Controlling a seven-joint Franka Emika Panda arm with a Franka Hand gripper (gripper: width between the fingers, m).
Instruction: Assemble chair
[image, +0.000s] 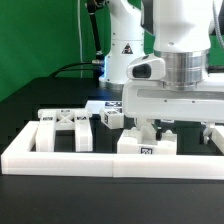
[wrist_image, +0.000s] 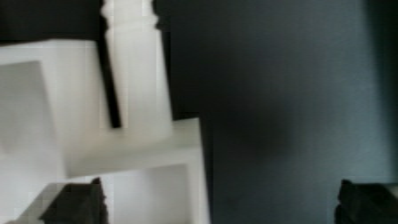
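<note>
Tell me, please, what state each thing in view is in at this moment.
Gripper: open, fingers wide apart, holding nothing.
Cross-braced panel: resting on the table, untouched.
Small tagged block: loose on the table, untouched.
White part with a post: below the gripper, not gripped.

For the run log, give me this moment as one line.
arm: low | fingers: open, holding nothing | white part: below, not gripped
</note>
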